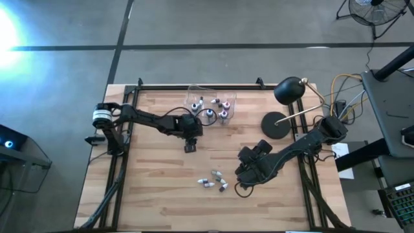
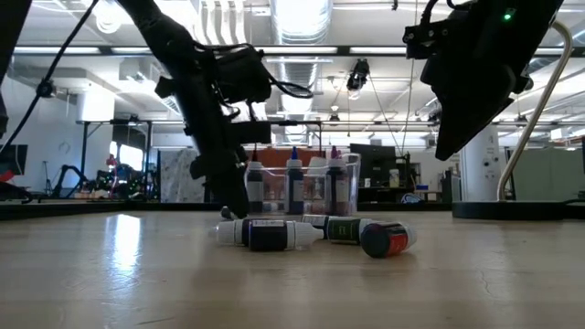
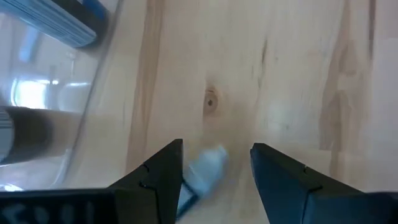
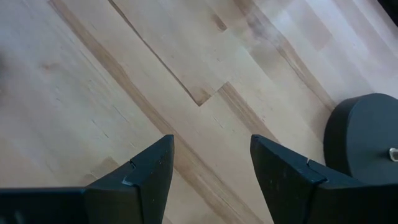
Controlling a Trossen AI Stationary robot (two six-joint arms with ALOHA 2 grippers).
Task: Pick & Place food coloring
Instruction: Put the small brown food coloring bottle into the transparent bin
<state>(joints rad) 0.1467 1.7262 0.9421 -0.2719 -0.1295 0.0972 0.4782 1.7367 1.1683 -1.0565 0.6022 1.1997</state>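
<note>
Open workshop floor with ceiling lights behind; work surface is a wooden table (image 1: 162,194) in a dark frame. Largest item on it apart from my arms is a black desk lamp (image 1: 289,90) with its round base (image 1: 277,125) at the far right side. At the far edge, centre, stands the clear plastic box (image 1: 210,103), holding several upright bottles of food coloring (image 1: 223,114) with dark and purple caps; the low view shows them through the box wall (image 2: 302,187). My left gripper (image 1: 189,146) is low over the table just on the near side of the box; its wrist view shows the fingers (image 3: 158,180) parted, with a small white-capped bottle (image 3: 204,171) lying between them, close against one finger and clear of the other. I cannot tell whether that finger touches it, so I log no grasp. My right gripper (image 1: 242,169) hangs above bare wood to the right of centre, fingers (image 4: 146,177) apart and empty, the lamp base visible at the edge of its wrist view. Between the two grippers, nearer the front edge, a loose cluster of small bottles (image 1: 213,181) lies on its side on the table; the low view shows one with a white cap (image 2: 270,234), one with a green label (image 2: 343,228), and one with a red label (image 2: 388,239).
</note>
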